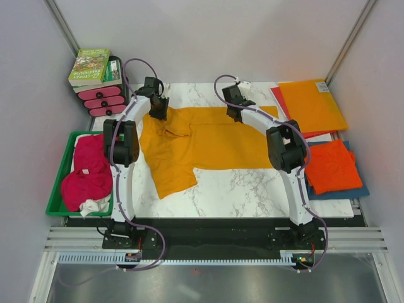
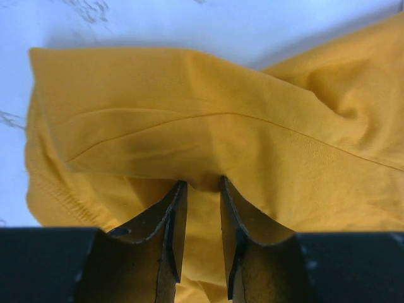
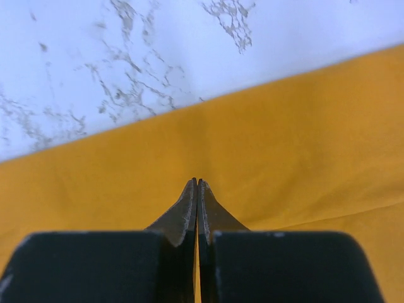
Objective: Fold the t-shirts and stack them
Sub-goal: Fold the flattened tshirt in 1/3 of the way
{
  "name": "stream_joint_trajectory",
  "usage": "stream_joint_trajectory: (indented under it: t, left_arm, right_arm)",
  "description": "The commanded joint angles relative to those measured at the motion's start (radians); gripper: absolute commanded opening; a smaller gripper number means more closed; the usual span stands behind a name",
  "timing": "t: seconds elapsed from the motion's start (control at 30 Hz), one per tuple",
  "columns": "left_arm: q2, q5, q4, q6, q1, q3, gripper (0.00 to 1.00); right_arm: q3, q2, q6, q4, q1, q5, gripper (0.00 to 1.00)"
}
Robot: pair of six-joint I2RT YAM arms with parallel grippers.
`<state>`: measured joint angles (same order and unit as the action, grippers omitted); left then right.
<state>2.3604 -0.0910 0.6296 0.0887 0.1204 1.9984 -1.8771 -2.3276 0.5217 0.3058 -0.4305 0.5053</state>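
White marble table (image 1: 252, 189) carried the golden-orange t-shirt (image 1: 208, 142), spread across its middle with one sleeve trailing toward the near edge. At the shirt's far left corner, the left gripper (image 1: 158, 110) had its fingers (image 2: 173, 214) a narrow gap apart, pinching a bunched fold of the yellow cloth. The right gripper (image 1: 235, 112) sat on the shirt's far edge, fingers (image 3: 211, 214) pressed tip to tip – whether cloth was caught between them could not be told. A red-orange t-shirt (image 1: 331, 165) lay folded on a blue one (image 1: 353, 192) at the right, and magenta-pink shirts (image 1: 88, 170) filled a green tray (image 1: 60, 183) at the left.
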Motion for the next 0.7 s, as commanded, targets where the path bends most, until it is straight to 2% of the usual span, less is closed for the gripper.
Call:
stream_joint_trajectory:
  t: [0.0,0.33,0.67]
  left_arm:
    - [0.008,-0.030,0.013,-0.001,0.004,0.050,0.34]
    - [0.068,0.085,0.088,0.085,-0.010,0.114,0.34]
    - [0.187,0.122,0.148,0.121,-0.027,0.314,0.35]
  right_arm:
    - [-0.060,-0.059,-0.028,0.027,-0.004,0.000,0.00]
    - [-0.160,-0.148,0.027,0.099,0.009,-0.139,0.02]
    - [-0.235,-0.213,0.107,0.122,0.012,-0.197,0.01]
